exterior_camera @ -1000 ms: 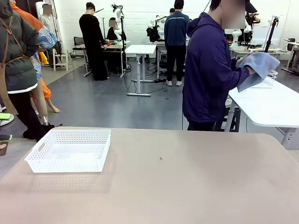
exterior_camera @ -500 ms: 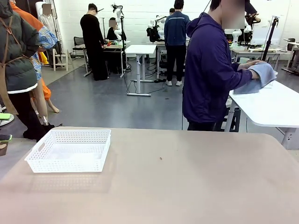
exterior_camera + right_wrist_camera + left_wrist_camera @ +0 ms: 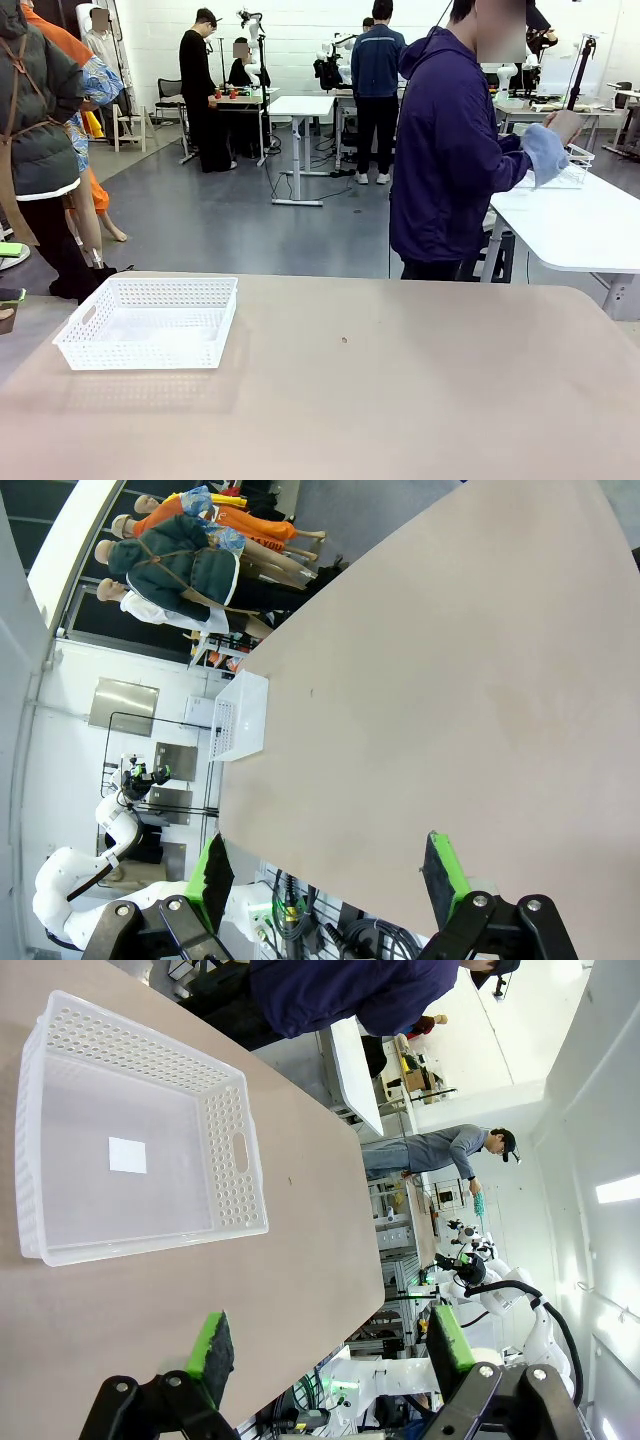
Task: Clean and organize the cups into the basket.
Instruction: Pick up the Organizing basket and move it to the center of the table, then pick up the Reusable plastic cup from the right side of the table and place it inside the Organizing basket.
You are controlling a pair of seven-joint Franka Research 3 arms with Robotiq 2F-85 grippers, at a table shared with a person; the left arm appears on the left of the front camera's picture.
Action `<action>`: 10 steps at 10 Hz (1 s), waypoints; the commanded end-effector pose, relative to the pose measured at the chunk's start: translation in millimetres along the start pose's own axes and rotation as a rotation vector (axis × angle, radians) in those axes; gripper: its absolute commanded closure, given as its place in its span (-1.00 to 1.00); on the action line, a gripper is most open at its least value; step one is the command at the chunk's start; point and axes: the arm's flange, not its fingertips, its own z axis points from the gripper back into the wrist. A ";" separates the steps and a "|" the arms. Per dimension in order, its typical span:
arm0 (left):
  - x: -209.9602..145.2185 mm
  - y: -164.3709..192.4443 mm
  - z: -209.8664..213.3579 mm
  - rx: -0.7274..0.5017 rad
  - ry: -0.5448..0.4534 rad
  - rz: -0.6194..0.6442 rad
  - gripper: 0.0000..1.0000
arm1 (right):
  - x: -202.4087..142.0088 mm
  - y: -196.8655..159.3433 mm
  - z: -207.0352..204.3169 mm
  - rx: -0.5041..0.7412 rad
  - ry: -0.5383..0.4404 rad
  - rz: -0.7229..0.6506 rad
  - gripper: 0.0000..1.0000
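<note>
- Your left claw (image 3: 328, 1340) stands wide. Its green pads (image 3: 210, 1345) are well apart and there is nothing between them.
- It hangs above the counter (image 3: 90, 1310), and the basket (image 3: 235, 1145) lies just ahead of it.
- Your right claw (image 3: 326, 868) is also wide, with nothing between its pads. It hangs over a bare part of the counter, and in its view the basket is far ahead, well apart from it.
- The basket sits flat and upright on the left part of the counter, with its long side toward you. It is white, with lattice walls and a handle slot in its short side.
- A small white square label (image 3: 127, 1155) lies on the bottom of the basket.
- Near the middle of the counter you can see a small dark speck (image 3: 344, 340).
- At the far side stands a person (image 3: 450, 150) in a dark purple hoodie, turned to the right toward a white table (image 3: 580, 225).
- The raised hand (image 3: 565, 124) of this person is over that table, with a light blue cloth (image 3: 546, 152) at the wrist.
</note>
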 end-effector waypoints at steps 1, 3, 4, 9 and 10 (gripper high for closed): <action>1.7 -1.5 1.9 -0.008 0.000 -0.004 -1.00 | 0.1 2.0 0.8 0.003 -0.002 0.007 -0.99; 1.7 -1.5 1.9 -0.008 0.000 -0.004 -1.00 | 0.1 2.0 0.8 0.003 -0.002 0.007 -0.99; 1.7 -1.5 1.9 -0.008 0.000 -0.004 -1.00 | 0.1 2.0 0.8 0.003 -0.002 0.007 -0.99; 1.7 -1.5 1.9 -0.008 0.000 -0.004 -1.00 | 0.1 2.0 0.8 0.003 -0.002 0.007 -0.99; 1.7 -1.5 1.9 -0.008 0.000 -0.004 -1.00 | 0.1 2.0 0.8 0.003 -0.002 0.007 -0.99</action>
